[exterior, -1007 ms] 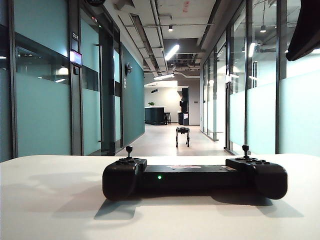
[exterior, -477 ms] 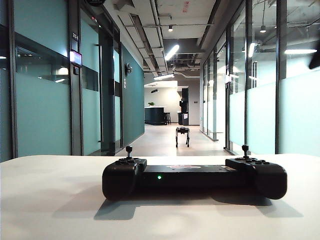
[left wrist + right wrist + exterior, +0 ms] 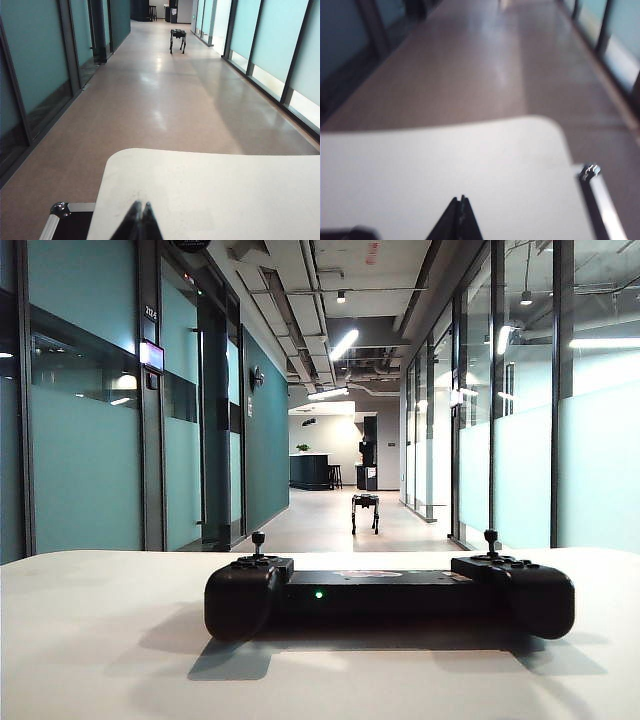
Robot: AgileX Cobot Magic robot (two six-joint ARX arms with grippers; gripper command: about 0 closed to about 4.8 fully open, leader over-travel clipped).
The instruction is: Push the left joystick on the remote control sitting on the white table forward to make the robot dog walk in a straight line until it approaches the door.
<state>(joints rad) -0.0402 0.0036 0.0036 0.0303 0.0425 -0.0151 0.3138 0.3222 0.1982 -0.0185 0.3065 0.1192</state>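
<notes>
remote control (image 3: pixel 390 595) dead centre on the white bench (image 3: pixel 100 640), seen from outside and just at the edge of the right wrist view, robot dog (image 3: pixel 365 512) at 12 o'clock down the hall, left pincer (image 3: pixel 141 212) and right pincer (image 3: pixel 461 207) both pressed together, wrist cams only, no readable labels

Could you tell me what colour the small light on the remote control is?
Green light on the remote control, clearest in the exterior view.

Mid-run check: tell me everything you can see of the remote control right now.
The remote control is a wide black gamepad lying flat on the white table: two bulky rounded ends, a flat middle bar with a small green light lit. The left joystick and its right twin stand upright. No gripper touches it.
</notes>
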